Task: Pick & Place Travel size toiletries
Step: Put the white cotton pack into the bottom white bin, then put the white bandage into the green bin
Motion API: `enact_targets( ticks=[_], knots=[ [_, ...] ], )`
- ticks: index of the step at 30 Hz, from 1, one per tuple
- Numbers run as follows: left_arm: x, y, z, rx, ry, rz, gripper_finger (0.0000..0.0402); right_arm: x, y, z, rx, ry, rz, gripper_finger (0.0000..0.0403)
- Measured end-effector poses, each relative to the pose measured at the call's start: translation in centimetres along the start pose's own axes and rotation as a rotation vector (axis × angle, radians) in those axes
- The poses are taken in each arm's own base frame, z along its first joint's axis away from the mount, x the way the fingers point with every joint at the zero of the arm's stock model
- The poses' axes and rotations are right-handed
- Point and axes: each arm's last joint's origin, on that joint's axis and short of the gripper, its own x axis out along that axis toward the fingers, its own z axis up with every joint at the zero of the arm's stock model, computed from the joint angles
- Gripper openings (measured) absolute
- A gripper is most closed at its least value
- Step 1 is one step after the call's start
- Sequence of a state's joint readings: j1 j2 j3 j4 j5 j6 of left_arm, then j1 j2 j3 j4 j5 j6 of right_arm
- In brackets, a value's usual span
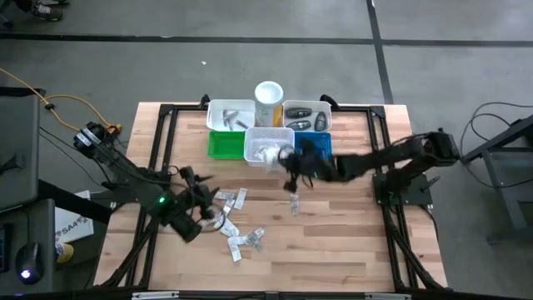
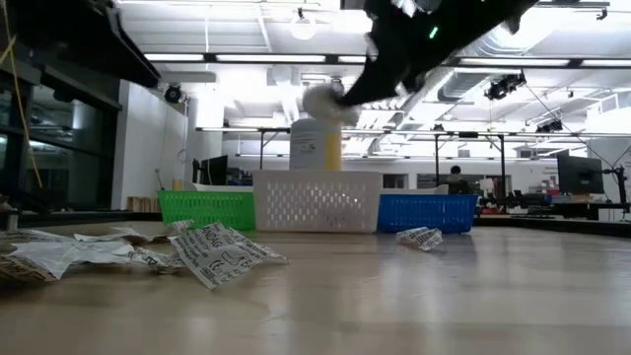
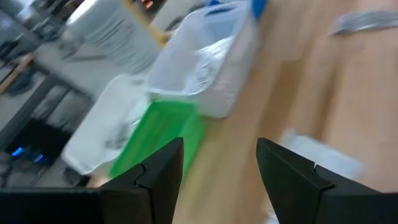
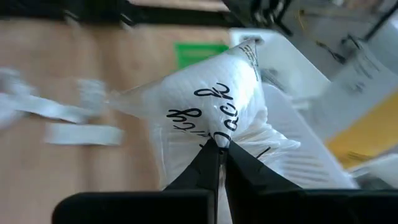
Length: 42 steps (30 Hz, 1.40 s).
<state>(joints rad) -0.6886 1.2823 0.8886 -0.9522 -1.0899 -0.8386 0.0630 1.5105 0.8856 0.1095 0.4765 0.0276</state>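
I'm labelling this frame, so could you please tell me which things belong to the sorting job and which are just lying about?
Part of the job:
- printed packet held in the right tool
- loose packets on the table near the left tool
- single packet lying mid-table
- dark oval pieces in a white bin

Just lying about:
- white-and-yellow cylinder
- orange cable on the floor

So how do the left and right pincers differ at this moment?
The right pincer is shut on a white packet; the left pincer is open and holds nothing. The right one hangs above the white bin; the left sits low by the pile of packets on the table. Both have dark fingers.
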Motion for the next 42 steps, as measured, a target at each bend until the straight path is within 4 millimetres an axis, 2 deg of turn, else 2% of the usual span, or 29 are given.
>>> enact_targets(
  ticks=[6, 11, 14, 19, 23, 27, 31, 35, 38, 42],
  knots=[
    [3.2, 1.8, 0.7, 0.003, 0.109, 0.112, 0.02, 3.1, -6.3, -1.3, 0.021, 0.107, -0.031, 0.0004],
    [4.8, 2.9, 1.0, 0.012, 0.175, 0.156, 0.02, 4.9, -8.7, -3.0, 0.058, 0.191, 0.043, 0.0021],
    [5.5, 3.5, 1.1, -0.01, 0.194, 0.189, 0.02, 5.8, -8.6, -3.7, 0.053, 0.208, 0.052, 0.0049],
    [6.2, 4.0, 1.2, -0.042, 0.22, 0.208, 0.02, 5.7, -8.5, -3.7, 0.077, 0.206, 0.066, 0.0118],
    [6.3, 4.0, 1.3, -0.062, 0.22, 0.205, 0.02, 4.4, -8.8, -3.2, 0.111, 0.238, 0.067, 0.018],
    [6.3, 4.0, 1.2, -0.082, 0.22, 0.204, 0.02, 2.1, -8.9, -3.1, 0.105, 0.322, 0.137, 0.0224],
    [6.3, 4.0, 1.2, -0.091, 0.227, 0.196, 0.02, -0.1, -8.2, -3.0, 0.123, 0.407, 0.265, 0.0239],
    [6.3, 3.9, 1.3, -0.102, 0.222, 0.194, 0.02, -1.6, -7.0, -3.8, 0.26, 0.565, 0.32, 0.0237],
    [6.4, 3.8, 1.4, -0.112, 0.21, 0.194, 0.02, -2.2, -5.4, -4.1, 0.367, 0.619, 0.323, 0.0232],
    [6.6, 3.8, 1.9, -0.072, 0.158, 0.226, 0.02, -2.7, -2.8, -5.9, 0.498, 0.68, 0.37, 0.0228]
  ],
)
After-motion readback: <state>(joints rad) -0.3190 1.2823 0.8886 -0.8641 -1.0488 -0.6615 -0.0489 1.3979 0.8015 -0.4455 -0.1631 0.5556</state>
